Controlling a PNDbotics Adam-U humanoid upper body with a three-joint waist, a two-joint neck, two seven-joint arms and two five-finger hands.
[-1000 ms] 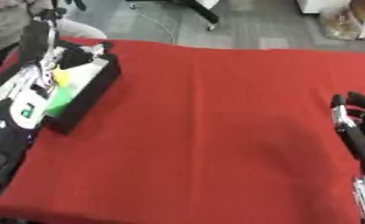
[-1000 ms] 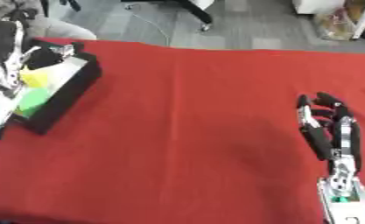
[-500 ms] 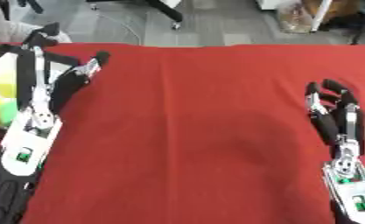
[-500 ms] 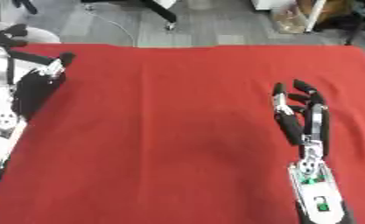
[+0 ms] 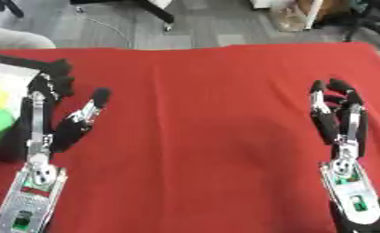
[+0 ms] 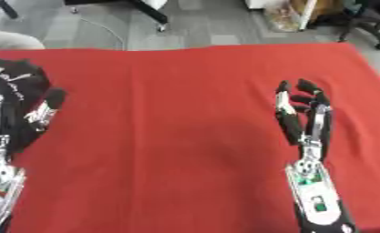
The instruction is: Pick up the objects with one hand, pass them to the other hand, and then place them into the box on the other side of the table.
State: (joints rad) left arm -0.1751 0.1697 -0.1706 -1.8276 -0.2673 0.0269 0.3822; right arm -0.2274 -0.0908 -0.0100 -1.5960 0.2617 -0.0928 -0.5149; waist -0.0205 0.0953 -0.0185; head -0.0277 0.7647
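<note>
Box (image 5: 3,107) sits at the worktop's left edge, just beside the left hand (image 5: 55,119) on its outer side, with a black wall and something yellow and green showing inside. Only part of it is in view, so I cannot tell what those coloured things are or how many lie in it. In the right eye view the box is almost wholly cut off.

The left hand stands with its fingers (image 5: 41,88) open but bent over, thumb angled out toward the middle of the red worktop (image 5: 201,118), holding nothing. The right hand (image 6: 303,116) is well apart from it, on the far side of the cloth, fingers upright and relaxed, also holding nothing.

Between the two sets of fingers the cloth shows no loose object, so I judge either that the objects are already in the box or that the next one lies out of view.

Risks from here: the left fingers are close to the box wall, and a careless sweep outward could knock or shift the box. If another object must be fetched, reaching for something outside the view invites a blind grasp and a miss. A hand-to-hand pass would need both hands brought together from well apart, and a poorly timed release could drop the object on the cloth.

Count: one box, two hands, one worktop.
</note>
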